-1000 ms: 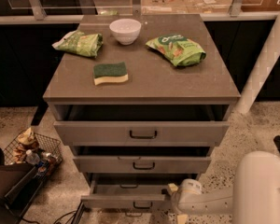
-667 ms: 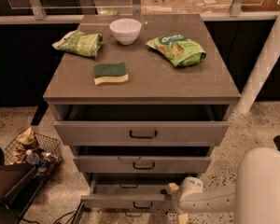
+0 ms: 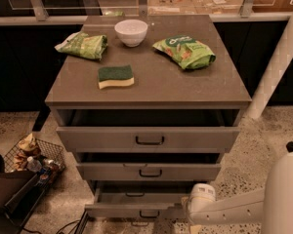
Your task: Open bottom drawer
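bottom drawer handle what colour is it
The bottom drawer handle is black, camera view; the gripper is just right of it.

txt — none readable | gripper (image 3: pixel 179 211) — at bottom drawer (image 3: pixel 129 210) front

Single high view from the front, looking down at the grey cabinet (image 3: pixel 156 89), fairly near, pincer (image 3: pixel 183 210) low in frame

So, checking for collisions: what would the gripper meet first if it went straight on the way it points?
The gripper, low on the right, points almost straight down; the floor, just right of the bottom drawer, likely comes first, though depth is unclear.
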Tool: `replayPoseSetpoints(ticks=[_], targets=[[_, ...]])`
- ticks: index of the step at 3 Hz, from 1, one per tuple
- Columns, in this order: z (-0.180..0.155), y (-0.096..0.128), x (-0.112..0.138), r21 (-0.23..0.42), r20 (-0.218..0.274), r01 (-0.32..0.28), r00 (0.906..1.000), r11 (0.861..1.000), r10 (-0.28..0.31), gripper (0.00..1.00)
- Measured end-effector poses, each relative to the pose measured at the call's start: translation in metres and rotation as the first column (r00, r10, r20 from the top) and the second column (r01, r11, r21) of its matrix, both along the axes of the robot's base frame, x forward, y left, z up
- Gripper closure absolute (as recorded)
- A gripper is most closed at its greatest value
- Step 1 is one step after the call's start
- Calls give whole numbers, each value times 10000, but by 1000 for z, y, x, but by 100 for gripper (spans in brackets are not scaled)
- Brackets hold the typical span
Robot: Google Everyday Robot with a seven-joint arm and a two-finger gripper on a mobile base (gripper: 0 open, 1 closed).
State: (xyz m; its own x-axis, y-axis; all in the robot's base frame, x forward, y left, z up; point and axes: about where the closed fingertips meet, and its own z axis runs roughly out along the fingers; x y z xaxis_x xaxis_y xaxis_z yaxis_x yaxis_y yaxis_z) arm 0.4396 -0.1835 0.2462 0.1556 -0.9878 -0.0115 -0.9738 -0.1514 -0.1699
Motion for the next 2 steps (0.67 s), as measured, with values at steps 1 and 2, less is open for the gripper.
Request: replayPoseSetpoints(ticks=[1, 2], targets=[[-2, 0, 0, 14, -16, -15, 10000, 10000, 15, 46], [-3, 0, -1, 17, -33, -18, 10000, 10000, 18, 70]])
